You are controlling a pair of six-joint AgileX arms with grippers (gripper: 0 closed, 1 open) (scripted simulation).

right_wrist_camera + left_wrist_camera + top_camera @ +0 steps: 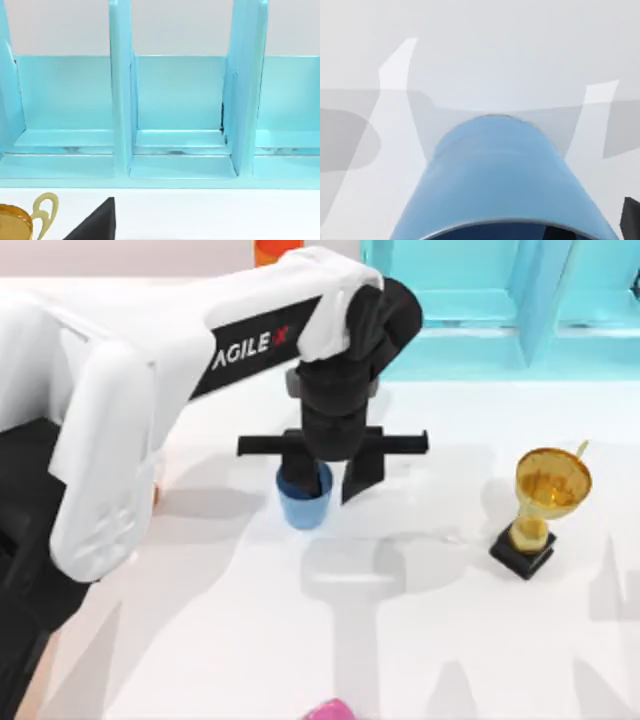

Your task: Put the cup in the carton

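Straddling cup [305, 502] — left pincer [333, 483]

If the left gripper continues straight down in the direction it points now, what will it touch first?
Most likely the small blue tapered cup: the left gripper points down with one finger inside the rim. Whether it already touches is unclear. Below lies the white table.

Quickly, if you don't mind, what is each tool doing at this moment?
Left tool: open, fingers straddling the rim of the blue cup, one inside and one outside; not clamped.
Right tool: cannot be told; its camera faces the light-blue shelf.
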